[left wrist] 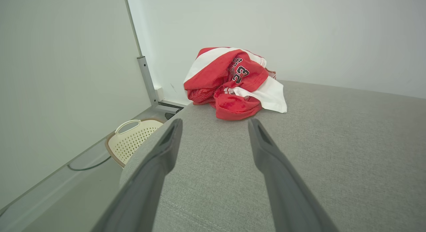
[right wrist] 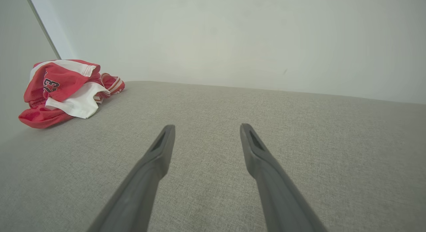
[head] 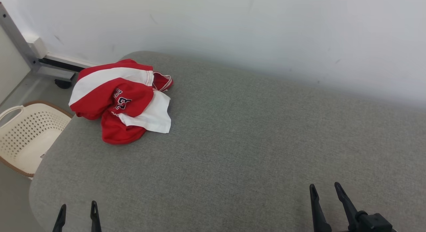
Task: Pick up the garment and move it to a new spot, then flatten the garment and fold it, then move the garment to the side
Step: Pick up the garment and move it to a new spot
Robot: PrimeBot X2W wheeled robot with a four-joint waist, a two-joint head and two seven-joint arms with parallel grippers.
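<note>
The garment [head: 121,100] is a red and white jersey with dark numerals, crumpled in a heap at the far left corner of the grey fabric surface [head: 239,135]. My left gripper [head: 78,206] stands open at the near left edge, well short of the heap, nothing between its fingers. In the left wrist view the garment [left wrist: 234,84] lies straight ahead beyond the open left gripper [left wrist: 214,123]. My right gripper [head: 324,187] is open at the near right, far from the garment. From the right wrist the garment [right wrist: 65,92] sits at the far left, and the right gripper [right wrist: 206,128] is empty.
A cream perforated basket [head: 28,133] sits on the floor just left of the surface, below the garment. A pale wall [head: 233,29] runs along the back edge. A metal frame leg [head: 20,42] stands at the far left corner.
</note>
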